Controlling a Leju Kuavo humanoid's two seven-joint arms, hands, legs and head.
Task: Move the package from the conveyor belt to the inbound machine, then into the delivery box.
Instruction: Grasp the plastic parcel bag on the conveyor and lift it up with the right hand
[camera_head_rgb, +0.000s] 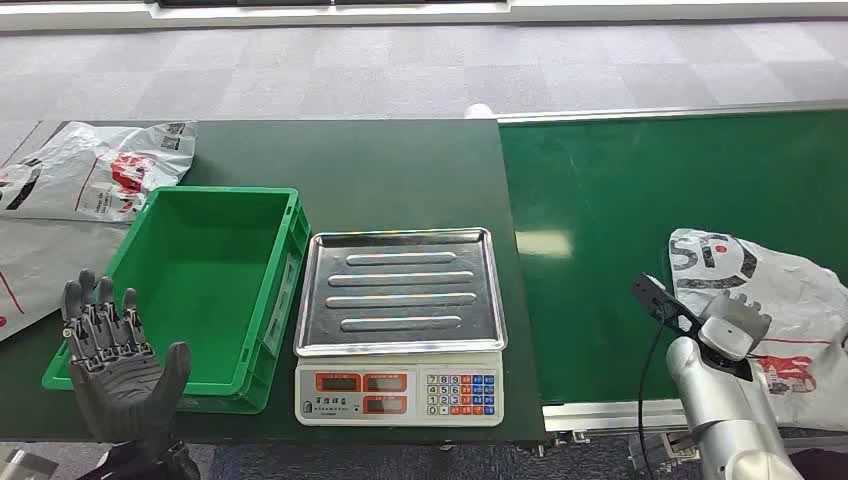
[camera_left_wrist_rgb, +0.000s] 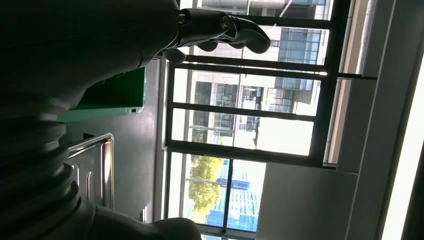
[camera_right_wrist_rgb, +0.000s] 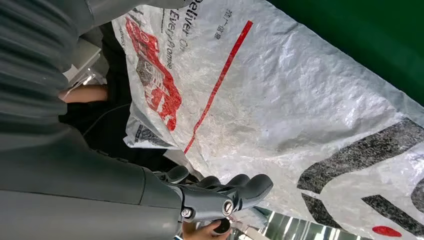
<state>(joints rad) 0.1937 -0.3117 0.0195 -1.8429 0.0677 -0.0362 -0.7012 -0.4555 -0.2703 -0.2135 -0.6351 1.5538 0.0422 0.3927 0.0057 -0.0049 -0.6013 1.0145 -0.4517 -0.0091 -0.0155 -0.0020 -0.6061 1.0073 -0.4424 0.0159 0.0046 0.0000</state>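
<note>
White crinkled plastic package (camera_head_rgb: 790, 300) with black and red print lay at the green conveyor belt's (camera_head_rgb: 620, 220) right edge, the right hand (camera_head_rgb: 735, 325) resting on it, grip unclear. Beside the silver-trayed weighing scale (camera_head_rgb: 400, 290), the green plastic crate (camera_head_rgb: 200, 280) held nothing; the left hand (camera_head_rgb: 115, 350) was spread, holding nothing.

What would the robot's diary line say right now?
package on conveyor belt | right robot hand over it, grip unclear | left robot hand open | scale tray bare
</note>
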